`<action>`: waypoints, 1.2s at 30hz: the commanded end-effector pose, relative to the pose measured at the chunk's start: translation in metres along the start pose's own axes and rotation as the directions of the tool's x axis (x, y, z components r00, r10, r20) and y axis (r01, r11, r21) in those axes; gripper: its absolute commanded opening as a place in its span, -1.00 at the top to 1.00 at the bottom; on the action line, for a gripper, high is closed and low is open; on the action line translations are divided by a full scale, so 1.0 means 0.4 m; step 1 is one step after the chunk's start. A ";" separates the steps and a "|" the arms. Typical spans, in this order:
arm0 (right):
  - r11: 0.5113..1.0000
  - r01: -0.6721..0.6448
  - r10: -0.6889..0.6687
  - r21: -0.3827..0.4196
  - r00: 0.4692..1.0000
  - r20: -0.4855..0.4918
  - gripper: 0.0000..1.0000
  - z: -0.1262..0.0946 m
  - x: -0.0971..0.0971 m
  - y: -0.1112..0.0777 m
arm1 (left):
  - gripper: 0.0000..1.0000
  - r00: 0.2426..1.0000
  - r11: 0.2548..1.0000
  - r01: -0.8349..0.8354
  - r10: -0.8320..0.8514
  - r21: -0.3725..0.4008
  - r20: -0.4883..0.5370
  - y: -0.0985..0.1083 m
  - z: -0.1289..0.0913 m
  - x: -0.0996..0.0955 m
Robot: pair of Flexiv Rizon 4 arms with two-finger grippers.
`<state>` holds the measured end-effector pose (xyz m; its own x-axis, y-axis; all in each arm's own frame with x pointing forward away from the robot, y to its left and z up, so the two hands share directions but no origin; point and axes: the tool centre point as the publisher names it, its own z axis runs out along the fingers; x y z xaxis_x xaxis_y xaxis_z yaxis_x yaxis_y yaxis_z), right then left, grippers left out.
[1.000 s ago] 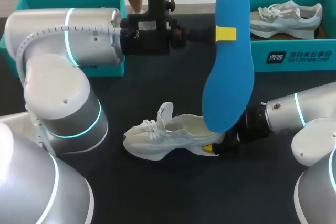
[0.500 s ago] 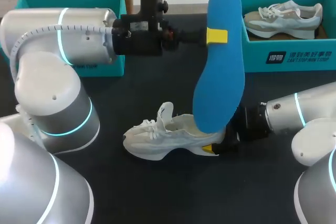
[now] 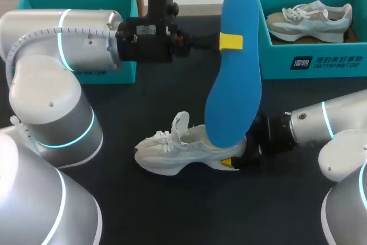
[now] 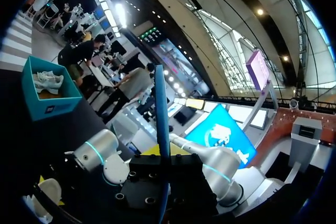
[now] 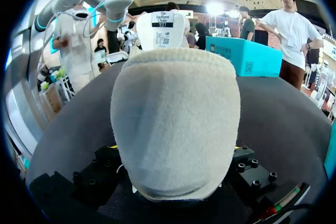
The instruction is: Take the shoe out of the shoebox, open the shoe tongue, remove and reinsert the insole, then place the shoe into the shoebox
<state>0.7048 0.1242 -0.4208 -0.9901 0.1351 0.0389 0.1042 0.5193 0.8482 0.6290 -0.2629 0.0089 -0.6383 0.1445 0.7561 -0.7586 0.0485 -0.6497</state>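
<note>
Insole (image 3: 234,93) looked light and bendy, pinched near its top by left gripper (image 3: 231,42); right gripper (image 3: 234,160) seemingly clamped the soft heel of the shoe (image 3: 172,154).

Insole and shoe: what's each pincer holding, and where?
Left pincer clamps the insole near its upper, narrower end; the rest hangs down. Right pincer grips the shoe by the heel.
</note>
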 end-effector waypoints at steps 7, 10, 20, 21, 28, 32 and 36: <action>1.000 -0.001 0.001 0.004 1.000 0.002 1.00 0.020 0.000 -0.005 | 1.00 1.000 1.000 0.000 0.000 0.001 -0.001 0.002 -0.003 0.000; 1.000 -0.001 0.001 0.004 1.000 0.002 1.00 0.020 0.000 -0.005 | 1.00 1.000 1.000 0.000 0.000 0.001 -0.001 0.002 -0.003 0.000; 1.000 -0.001 0.001 0.004 1.000 0.002 1.00 0.020 0.000 -0.005 | 1.00 1.000 1.000 0.000 0.000 0.001 -0.001 0.002 -0.003 0.000; 1.000 -0.001 0.001 0.004 1.000 0.002 1.00 0.020 0.000 -0.005 | 1.00 1.000 1.000 0.000 0.000 0.001 -0.001 0.002 -0.003 0.000; 1.000 -0.001 0.001 0.004 1.000 0.002 0.60 0.020 0.000 -0.005 | 1.00 1.000 1.000 0.000 0.000 0.001 -0.001 0.002 -0.003 0.000; 1.000 -0.001 0.001 0.004 1.000 0.002 -1.00 0.020 0.000 -0.005 | 1.00 1.000 1.000 0.000 0.000 0.001 -0.001 0.002 -0.003 0.000; 1.000 -0.001 0.001 0.004 1.000 0.002 -1.00 0.020 0.000 -0.005 | 1.00 1.000 1.000 0.000 0.000 0.001 -0.001 0.002 -0.003 0.000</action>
<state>0.7044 0.1254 -0.4239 -0.9901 0.1344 0.0401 0.1049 0.5201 0.8477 0.6294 -0.2621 0.0093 -0.6382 0.1438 0.7563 -0.7585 0.0509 -0.6497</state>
